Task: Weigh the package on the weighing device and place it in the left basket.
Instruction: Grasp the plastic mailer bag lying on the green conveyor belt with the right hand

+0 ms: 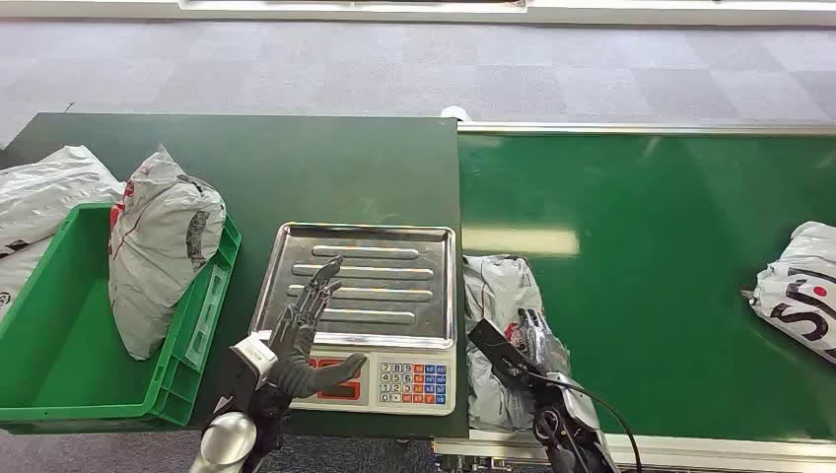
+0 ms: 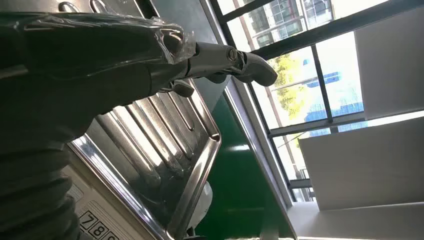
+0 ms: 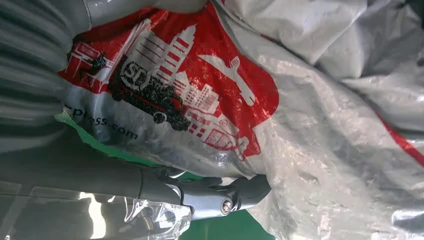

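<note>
Right hand [image 1: 529,333] on package [image 1: 498,296] beside the scale [image 1: 361,313]

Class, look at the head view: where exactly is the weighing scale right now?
The scale sits on the dark table, between the green basket on its left and the conveyor belt on its right.

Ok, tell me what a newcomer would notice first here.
Probably the shiny steel scale tray at the centre, bare, with the left robot hand spread over its front edge. Next, the grey package on the green belt, where the right robot hand touches it.
</note>
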Controlling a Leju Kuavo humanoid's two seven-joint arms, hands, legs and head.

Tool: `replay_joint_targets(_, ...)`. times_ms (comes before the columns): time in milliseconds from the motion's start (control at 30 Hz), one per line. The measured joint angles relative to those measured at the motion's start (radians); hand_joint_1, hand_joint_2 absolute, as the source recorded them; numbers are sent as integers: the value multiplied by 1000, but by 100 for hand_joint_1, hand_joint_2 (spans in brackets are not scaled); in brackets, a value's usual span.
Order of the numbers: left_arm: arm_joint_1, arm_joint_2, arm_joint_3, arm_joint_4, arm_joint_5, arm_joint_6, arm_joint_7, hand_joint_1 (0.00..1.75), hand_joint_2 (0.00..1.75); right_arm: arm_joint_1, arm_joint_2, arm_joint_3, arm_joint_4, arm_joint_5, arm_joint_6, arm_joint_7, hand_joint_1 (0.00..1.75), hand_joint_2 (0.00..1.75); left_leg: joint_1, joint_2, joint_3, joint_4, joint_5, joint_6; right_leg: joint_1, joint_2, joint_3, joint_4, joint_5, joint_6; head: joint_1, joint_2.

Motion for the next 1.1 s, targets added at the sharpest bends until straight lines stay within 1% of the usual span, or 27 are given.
replay_joint_targets(100,0,0,0,0,0,1,0,0,175,-18,5,8,35,5,1,0,175,175,0,2,3,0,0,0,0,2,3,0,1,-1,0,0)
replay_joint_targets(467,1,0,1,0,1,6,0,0,175,-59,10,27,85,9,10,-5,175,175,0,2,10,0,0,0,0,2,10,0,1,-1,0,0)
replay_joint_targets(700,1,0,1,-1,2,10,4,0,175,-70,11,33,104,-15,20,-34,175,175,0,2,10,0,0,0,0,2,10,0,1,-1,0,0)
replay_joint_targets(900,22,1,6,-25,3,16,6,0,175,-55,12,30,96,-103,-28,-117,175,175,0,2,8,0,0,0,0,2,10,0,2,-1,0,0)
replay_joint_targets(1000,40,3,13,-42,3,18,6,0,175,-27,12,19,58,-212,-36,-197,175,175,0,1,4,0,0,0,0,2,6,0,2,-1,0,0)
replay_joint_targets(1100,55,4,19,-53,3,20,4,0,175,21,11,-5,-13,-344,-43,-294,175,175,0,1,-3,0,1,0,0,2,-1,1,2,-1,0,0)
